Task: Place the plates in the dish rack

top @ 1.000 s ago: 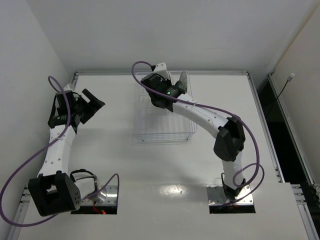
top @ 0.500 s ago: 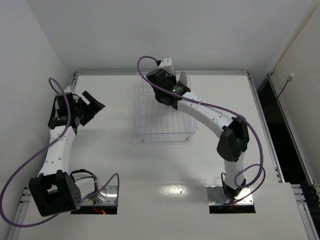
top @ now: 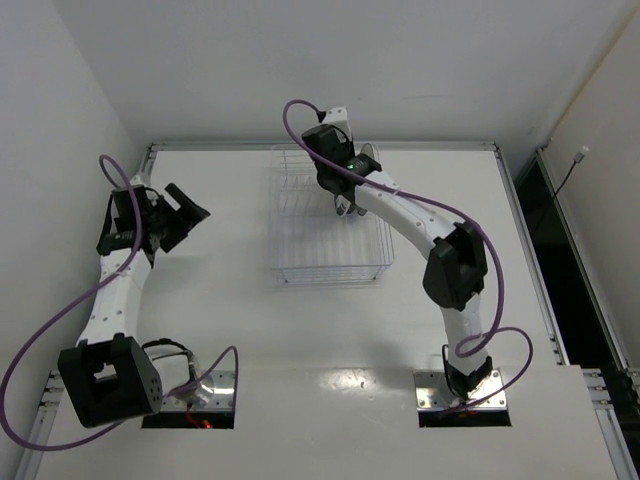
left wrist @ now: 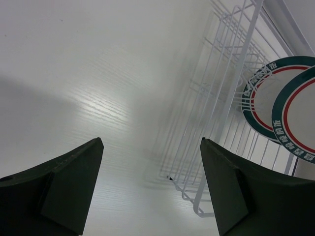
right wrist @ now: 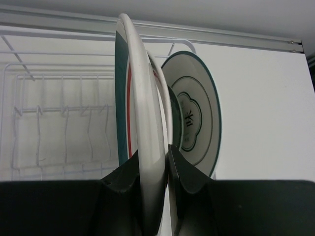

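My right gripper (right wrist: 151,155) is shut on the upper edge of a white plate (right wrist: 142,98) with a teal rim band and a red line, held upright and edge-on over the back right of the dish rack (top: 325,250). Just behind it a second teal-rimmed plate (right wrist: 197,118) stands upright. The rack's wire tines (right wrist: 59,113) show to the left. From the left wrist both plates (left wrist: 268,98) appear at the rack's (left wrist: 216,98) far end. My left gripper (left wrist: 151,147) hangs open above bare table, left of the rack, holding nothing.
The white table (top: 200,330) has a raised metal rail (top: 420,146) along its back edge, close behind the rack. White walls stand to the left and behind. The right arm's purple cable (top: 300,120) loops above the rack.
The right arm has swung toward the back of the rack, carrying the plate over beside the standing one. The left arm has stayed where it was.
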Robot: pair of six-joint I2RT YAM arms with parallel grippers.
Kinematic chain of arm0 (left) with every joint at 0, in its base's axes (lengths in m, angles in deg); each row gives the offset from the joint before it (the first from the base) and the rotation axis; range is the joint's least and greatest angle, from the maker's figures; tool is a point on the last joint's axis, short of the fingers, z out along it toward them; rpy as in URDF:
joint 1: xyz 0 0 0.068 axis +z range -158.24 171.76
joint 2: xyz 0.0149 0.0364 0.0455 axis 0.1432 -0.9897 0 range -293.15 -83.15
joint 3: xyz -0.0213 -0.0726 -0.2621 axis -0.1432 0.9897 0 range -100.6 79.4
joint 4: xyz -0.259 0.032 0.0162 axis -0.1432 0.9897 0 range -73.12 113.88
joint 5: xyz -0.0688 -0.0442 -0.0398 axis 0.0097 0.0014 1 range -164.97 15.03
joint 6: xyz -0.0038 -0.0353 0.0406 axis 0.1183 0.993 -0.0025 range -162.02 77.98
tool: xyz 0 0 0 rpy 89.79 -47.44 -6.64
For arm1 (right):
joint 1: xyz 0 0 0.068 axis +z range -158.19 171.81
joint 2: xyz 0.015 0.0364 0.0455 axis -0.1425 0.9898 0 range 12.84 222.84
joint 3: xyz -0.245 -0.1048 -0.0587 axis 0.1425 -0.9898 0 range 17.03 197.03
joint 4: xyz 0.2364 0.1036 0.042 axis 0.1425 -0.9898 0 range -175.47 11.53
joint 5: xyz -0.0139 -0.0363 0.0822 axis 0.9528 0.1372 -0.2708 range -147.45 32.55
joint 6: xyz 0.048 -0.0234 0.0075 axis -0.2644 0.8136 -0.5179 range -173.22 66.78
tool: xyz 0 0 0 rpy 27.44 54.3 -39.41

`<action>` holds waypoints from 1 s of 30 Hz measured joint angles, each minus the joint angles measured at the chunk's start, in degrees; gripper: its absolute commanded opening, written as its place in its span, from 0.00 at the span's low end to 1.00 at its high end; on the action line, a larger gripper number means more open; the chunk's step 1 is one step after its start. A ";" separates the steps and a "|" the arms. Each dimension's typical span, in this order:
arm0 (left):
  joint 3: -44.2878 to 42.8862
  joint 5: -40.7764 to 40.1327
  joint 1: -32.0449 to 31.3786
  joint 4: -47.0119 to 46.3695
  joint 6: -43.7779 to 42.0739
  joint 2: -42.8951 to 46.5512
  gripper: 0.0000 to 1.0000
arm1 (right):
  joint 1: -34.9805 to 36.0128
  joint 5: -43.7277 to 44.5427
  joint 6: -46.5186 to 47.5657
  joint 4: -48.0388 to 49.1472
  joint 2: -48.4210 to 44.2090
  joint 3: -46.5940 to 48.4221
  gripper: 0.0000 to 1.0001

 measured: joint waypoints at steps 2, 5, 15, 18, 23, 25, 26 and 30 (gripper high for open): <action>0.17 0.02 0.07 -0.28 -0.09 -0.68 0.78 | -0.28 -0.74 0.33 0.07 1.75 1.31 0.00; 0.79 0.02 0.35 -0.31 -0.52 -1.33 0.78 | -0.50 -1.53 0.57 0.15 3.69 2.51 0.00; 1.73 0.66 0.96 -0.87 -0.85 -1.70 0.78 | -0.76 -2.45 1.38 0.28 7.69 3.69 0.00; 1.73 1.03 1.03 -1.11 -0.87 -2.23 0.78 | -0.90 -3.91 1.49 0.28 8.59 3.69 0.06; 1.79 1.46 1.53 -1.09 -1.16 -3.04 0.78 | -1.49 -5.64 1.57 -0.02 8.74 3.69 0.13; 1.79 1.55 1.55 -1.09 -1.42 -3.06 0.78 | -1.64 -6.73 1.55 -0.04 8.74 3.69 0.28; 1.79 1.68 1.55 -1.09 -1.57 -3.06 0.78 | -1.84 -7.26 1.62 -0.13 8.74 3.87 0.30; 1.84 2.01 1.57 -1.11 -2.16 -3.06 0.78 | -1.99 -8.70 1.81 -1.25 8.76 6.91 0.33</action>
